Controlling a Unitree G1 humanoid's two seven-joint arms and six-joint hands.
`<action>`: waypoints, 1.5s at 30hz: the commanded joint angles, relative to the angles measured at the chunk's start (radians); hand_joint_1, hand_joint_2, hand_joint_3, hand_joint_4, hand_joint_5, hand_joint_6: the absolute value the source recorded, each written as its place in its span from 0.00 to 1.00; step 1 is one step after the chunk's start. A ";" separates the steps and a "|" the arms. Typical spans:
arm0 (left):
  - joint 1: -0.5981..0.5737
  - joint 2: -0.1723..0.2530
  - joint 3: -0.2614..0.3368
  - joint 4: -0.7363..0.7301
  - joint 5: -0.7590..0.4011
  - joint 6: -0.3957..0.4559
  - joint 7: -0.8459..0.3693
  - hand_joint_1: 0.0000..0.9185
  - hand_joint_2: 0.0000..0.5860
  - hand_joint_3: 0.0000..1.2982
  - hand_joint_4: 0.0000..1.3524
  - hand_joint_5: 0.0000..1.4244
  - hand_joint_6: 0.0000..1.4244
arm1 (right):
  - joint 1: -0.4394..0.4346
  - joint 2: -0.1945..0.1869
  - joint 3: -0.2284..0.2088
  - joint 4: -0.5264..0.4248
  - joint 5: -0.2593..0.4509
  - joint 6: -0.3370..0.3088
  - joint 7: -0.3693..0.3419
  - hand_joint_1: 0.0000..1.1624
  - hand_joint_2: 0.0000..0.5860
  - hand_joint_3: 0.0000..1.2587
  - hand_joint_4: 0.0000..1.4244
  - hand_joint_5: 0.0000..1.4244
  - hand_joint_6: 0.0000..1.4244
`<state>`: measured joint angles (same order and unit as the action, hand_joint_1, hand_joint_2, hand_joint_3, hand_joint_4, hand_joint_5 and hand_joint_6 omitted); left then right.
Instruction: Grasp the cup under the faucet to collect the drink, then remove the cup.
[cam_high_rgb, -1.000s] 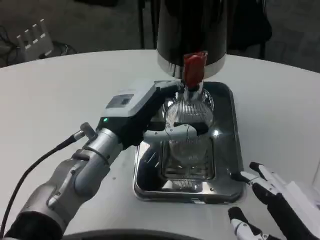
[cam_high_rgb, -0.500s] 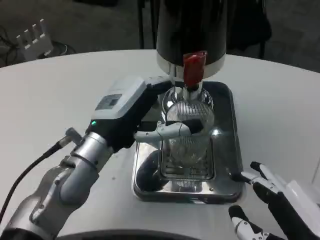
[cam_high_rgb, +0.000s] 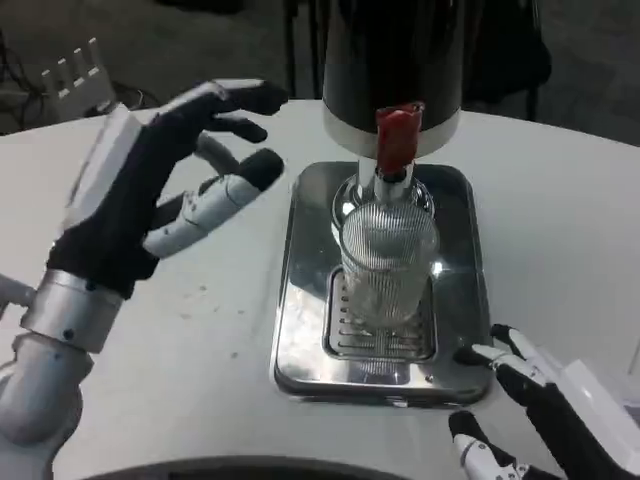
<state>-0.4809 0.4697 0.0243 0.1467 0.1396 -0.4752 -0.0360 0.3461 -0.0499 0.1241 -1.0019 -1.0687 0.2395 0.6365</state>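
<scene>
Cup (cam_high_rgb: 388, 268), clear ribbed glass, stands upright on the slotted grate (cam_high_rgb: 385, 330) in the middle of the steel tray (cam_high_rgb: 305, 330), directly under the faucet w/ red lever (cam_high_rgb: 397, 138) of the black dispenser (cam_high_rgb: 395, 60). Nothing grips the cup. Can't tell whether it has any drink in it. Left hand (cam_high_rgb: 160, 185) is raised over the table (cam_high_rgb: 200, 330) to the left of the tray, well apart from the cup, palm facing toward the tray, fingers (cam_high_rgb: 245, 97) spread wide and holding nothing; thumb points toward the tray's left rim without touching it. Left forearm (cam_high_rgb: 45, 350) comes up from the bottom-left corner. Right hand (cam_high_rgb: 530, 415) sits low at the bottom right, just beside the tray's front right corner, fingers apart, nothing in them; one black fingertip is near the tray rim, contact unclear. Dispenser base stands at the tray's far end, white band round its bottom edge. Table is white, round-edged. A small white block w/ prongs (cam_high_rgb: 80, 75) lies on the floor beyond the table, top left.
</scene>
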 joint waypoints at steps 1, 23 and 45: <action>-0.034 -0.024 0.014 -0.079 -0.132 0.103 -0.105 0.03 0.20 0.27 0.24 0.28 0.41 | 0.008 -0.002 0.002 -0.004 0.001 0.000 0.009 0.25 0.89 0.15 0.01 0.03 0.09; -0.289 -0.071 -0.041 -0.027 -0.307 0.470 -0.472 0.00 0.21 0.21 0.15 0.21 0.27 | 0.061 0.000 -0.009 -0.029 0.022 -0.012 -0.022 0.26 0.89 0.15 0.02 0.03 0.09; -0.354 -0.022 -0.156 0.161 -0.149 0.356 -0.619 0.00 0.23 0.20 0.16 0.21 0.26 | 0.001 -0.006 -0.017 0.006 0.102 0.014 -0.021 0.23 0.84 0.15 0.04 0.07 0.11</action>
<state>-0.8612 0.4332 -0.0929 0.2607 -0.0598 -0.1208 -0.6178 0.3511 -0.0521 0.1180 -1.0086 -0.9905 0.2443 0.6234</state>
